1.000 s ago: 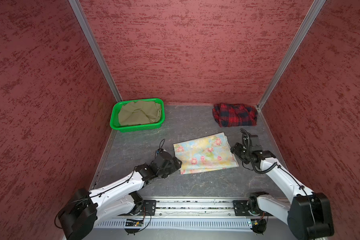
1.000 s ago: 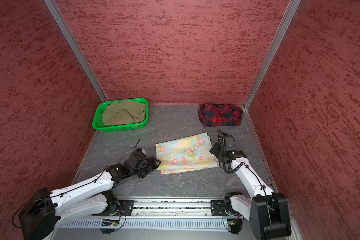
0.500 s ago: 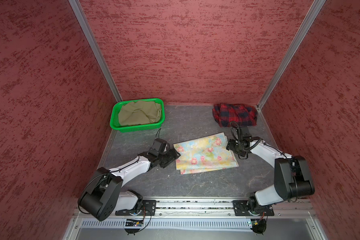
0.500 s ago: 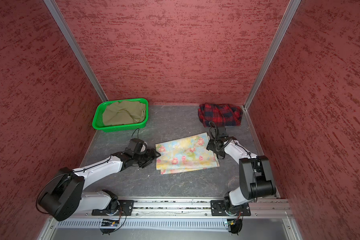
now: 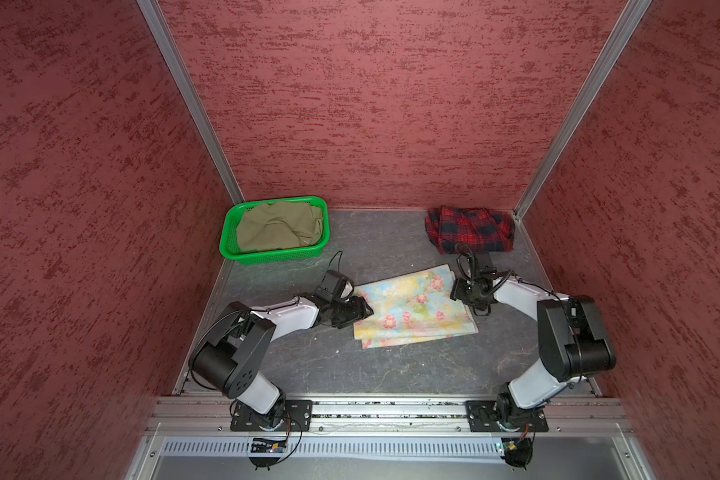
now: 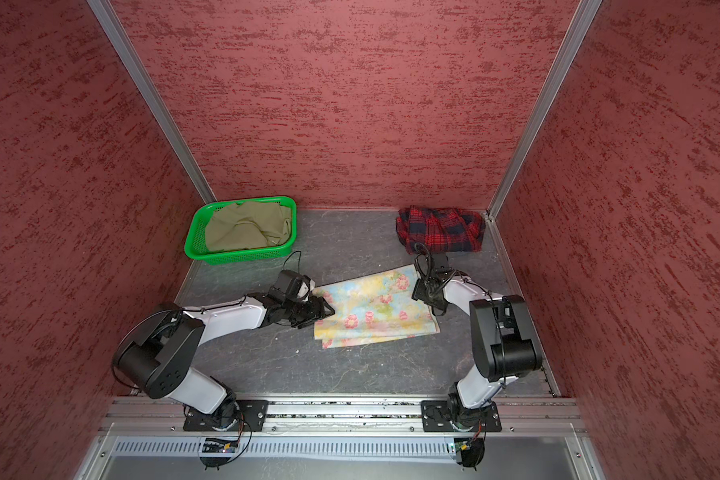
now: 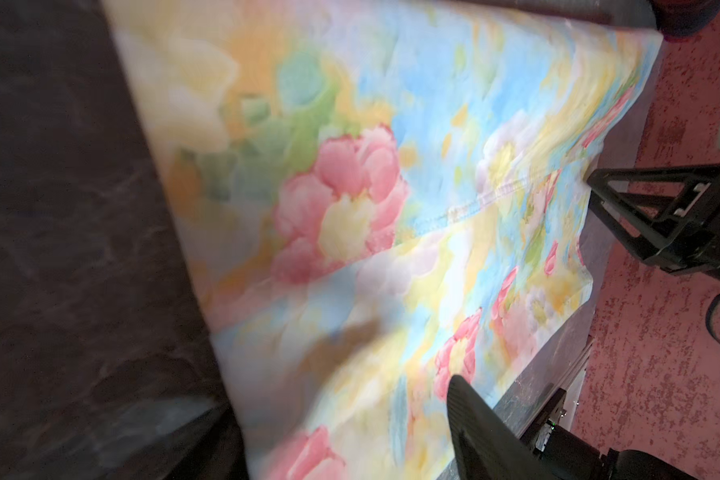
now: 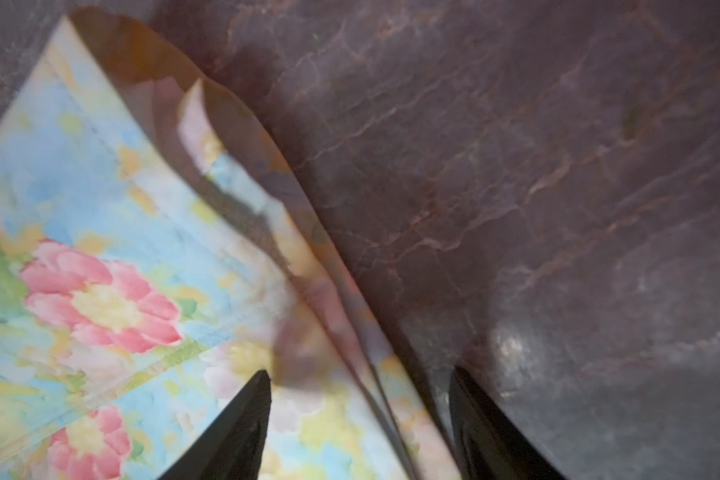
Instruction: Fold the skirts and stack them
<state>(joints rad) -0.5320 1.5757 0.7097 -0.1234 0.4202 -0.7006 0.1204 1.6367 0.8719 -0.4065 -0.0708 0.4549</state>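
The pastel floral skirt (image 5: 412,307) lies folded flat mid-table, and both arms are on it, one at each short end. The left gripper (image 5: 360,309) sits low at the left edge with its jaws apart; the wrist view is blurred, but one finger (image 7: 474,419) rides over the flower print near that border. The right gripper (image 8: 358,372) stands at the opposite edge, jaws well apart and straddling the layered hem: one finger (image 8: 246,415) over the cloth, the other over bare dark table (image 8: 558,208), nothing pinched yet. Around them, the plaid skirt (image 5: 470,230) is bunched in the far right corner, just behind the right arm's wrist. The khaki skirt (image 5: 279,226) is crumpled in the green basket (image 5: 229,239) at the far left, well apart from the action. Nothing lies between jaws and cloth. The floral skirt's long axis runs left to right, its right end angled slightly toward the back wall.
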